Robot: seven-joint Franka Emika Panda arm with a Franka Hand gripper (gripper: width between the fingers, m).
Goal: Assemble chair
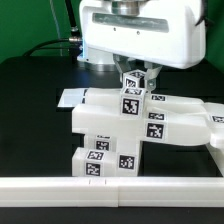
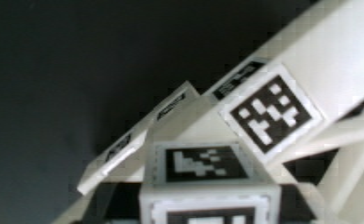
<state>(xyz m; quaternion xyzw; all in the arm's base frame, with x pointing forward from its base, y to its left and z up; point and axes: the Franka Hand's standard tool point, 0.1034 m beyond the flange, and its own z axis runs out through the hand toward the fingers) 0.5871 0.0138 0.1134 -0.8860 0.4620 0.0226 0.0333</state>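
The chair is a partly joined stack of chunky white tagged parts [image 1: 105, 128] in the middle of the black table. A lower block [image 1: 98, 163] stands in front of it. My gripper [image 1: 135, 76] hangs straight above the stack. It is shut on an upright white tagged block [image 1: 131, 100] that stands on top of the stack. In the wrist view that block [image 2: 205, 165] fills the gap of my gripper [image 2: 205, 205], with a dark finger on each side. Other tagged chair parts [image 2: 268, 108] lie slanted beyond it.
A long plain white rail [image 1: 100, 188] runs along the front edge. A flat white piece [image 1: 68, 98] lies behind the stack on the exterior view's left. Another white part [image 1: 214, 128] reaches out on the exterior view's right. A black cable [image 1: 40, 47] lies at the back.
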